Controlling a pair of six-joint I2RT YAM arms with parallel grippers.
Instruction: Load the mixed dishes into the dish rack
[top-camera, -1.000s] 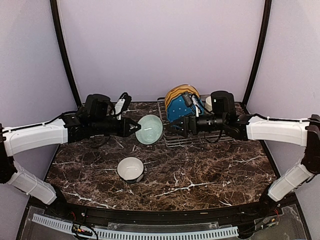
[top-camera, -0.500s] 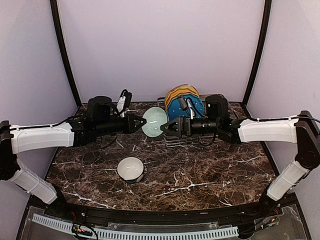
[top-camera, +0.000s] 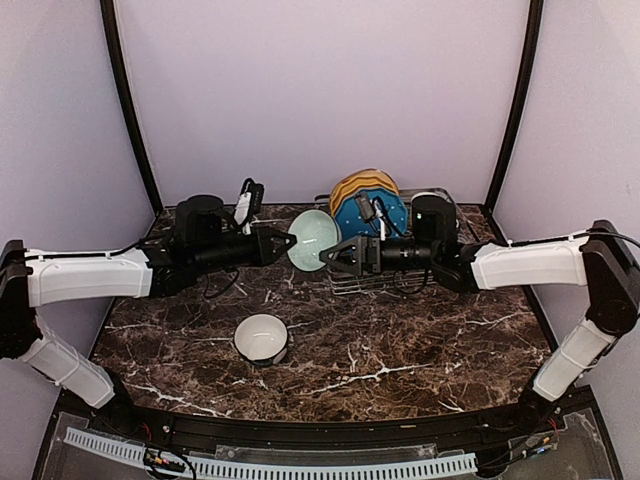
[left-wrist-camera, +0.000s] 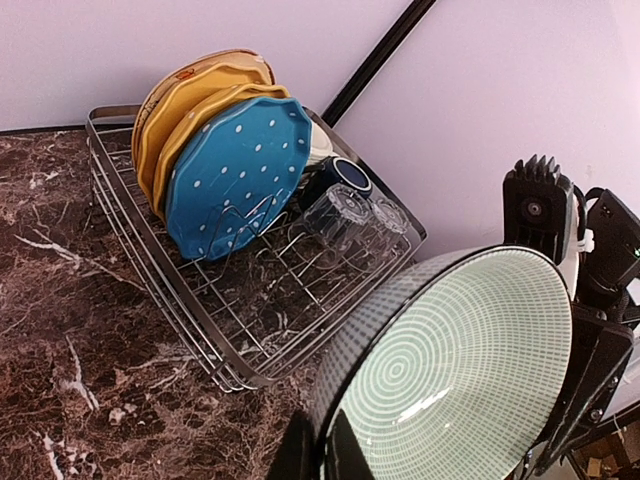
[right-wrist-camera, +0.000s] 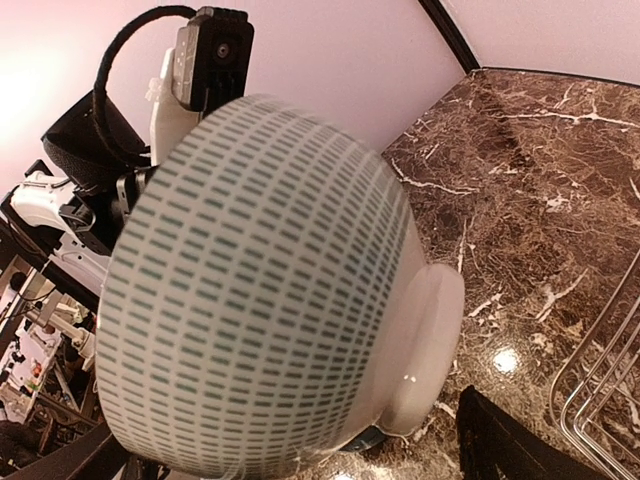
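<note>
Right now the mint-green bowl (top-camera: 312, 240) hangs in the air just off the left end of the dish rack (left-wrist-camera: 170, 290), tipped on edge. My left end effector (top-camera: 283, 247) is clamped on its rim. My right end effector (top-camera: 340, 257) sits spread wide at the bowl's foot, gripping nothing that I can see. The bowl is glossy glazed ceramic, with fine green dashes in rings inside and in rows outside, above a plain cream foot ring. I judge the job well along. The rack, thin silver wire with upright prongs, already holds two yellow scalloped plates (left-wrist-camera: 190, 100) and a blue dotted plate (left-wrist-camera: 235, 175) on edge. A navy mug (left-wrist-camera: 340, 175) and a clear glass tumbler (left-wrist-camera: 340, 215) sit behind them. Left to do, by my reading: this bowl, then a round white-lined cup (top-camera: 262, 338) upright on the dark veined marble table (top-camera: 400, 350), well apart from the rack.
</note>
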